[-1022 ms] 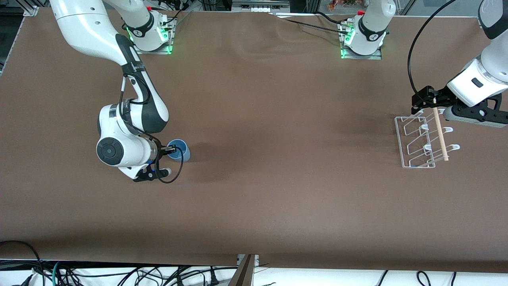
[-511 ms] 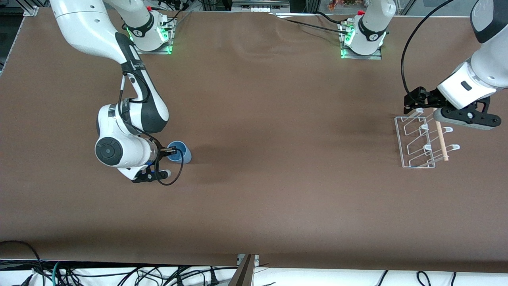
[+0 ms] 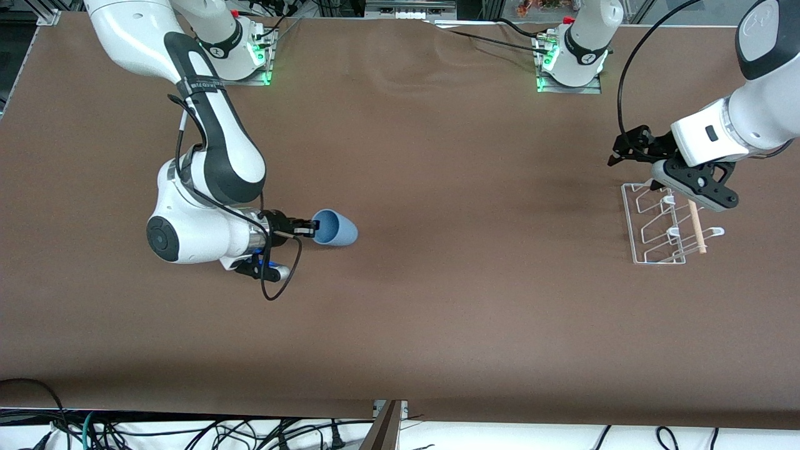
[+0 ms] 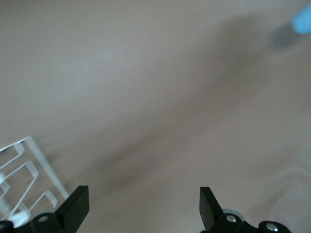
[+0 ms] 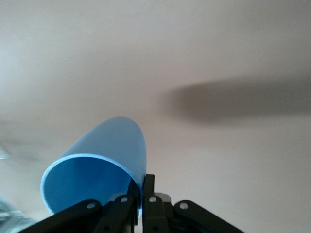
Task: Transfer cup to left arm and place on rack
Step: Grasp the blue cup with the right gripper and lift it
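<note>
**Cup lifted by its rim, handover not yet begun**

My right gripper (image 3: 306, 227) was pinching the small light-blue tapered plastic cup (image 3: 334, 228) by its rim, one finger inside the mouth and one outside, as the right wrist view showed with the wall of the cup caught between the pressed-together fingertips (image 5: 148, 187). The cup lay on its side in the grip, mouth toward my wrist, base pointing away from it toward the left arm's end of the brown table (image 3: 437, 300). It appeared clear of the table, judging by the shadow cast apart from it.

My left gripper (image 3: 628, 149) hung with its fingers spread wide and nothing between them, just over the end of the white wire drying rack (image 3: 650, 225) with its light wooden dowel (image 3: 695, 226). The cup was well apart from it.

Judgement: the step in hand was carrying the cup toward the handover. The next move called for bringing both grippers together over the middle of the table, with the cup's base offered to the open left fingers. The rim pinch looked thin, so a slip was possible.
</note>
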`<control>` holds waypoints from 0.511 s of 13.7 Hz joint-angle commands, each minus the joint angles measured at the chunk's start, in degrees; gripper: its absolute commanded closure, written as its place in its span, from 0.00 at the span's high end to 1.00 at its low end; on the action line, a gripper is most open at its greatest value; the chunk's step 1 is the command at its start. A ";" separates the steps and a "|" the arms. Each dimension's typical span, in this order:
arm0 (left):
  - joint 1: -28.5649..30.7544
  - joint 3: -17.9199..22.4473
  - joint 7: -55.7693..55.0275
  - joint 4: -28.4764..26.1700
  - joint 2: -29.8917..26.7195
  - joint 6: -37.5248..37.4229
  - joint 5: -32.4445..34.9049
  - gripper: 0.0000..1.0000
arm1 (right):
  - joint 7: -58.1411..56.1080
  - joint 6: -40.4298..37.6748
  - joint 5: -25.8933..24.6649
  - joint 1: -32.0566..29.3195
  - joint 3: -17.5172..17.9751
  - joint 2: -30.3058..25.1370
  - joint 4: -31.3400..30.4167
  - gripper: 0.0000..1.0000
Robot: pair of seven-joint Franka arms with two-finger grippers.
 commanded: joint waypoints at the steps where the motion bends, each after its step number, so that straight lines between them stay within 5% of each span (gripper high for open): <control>1: 0.01 0.13 10.98 0.43 2.65 -0.57 -8.39 1.00 | 10.69 0.62 5.21 3.58 0.34 1.66 5.64 0.00; 7: -0.08 -1.54 28.55 -0.27 7.75 1.53 -23.18 1.00 | 22.85 9.76 16.20 13.43 0.43 2.19 8.81 0.00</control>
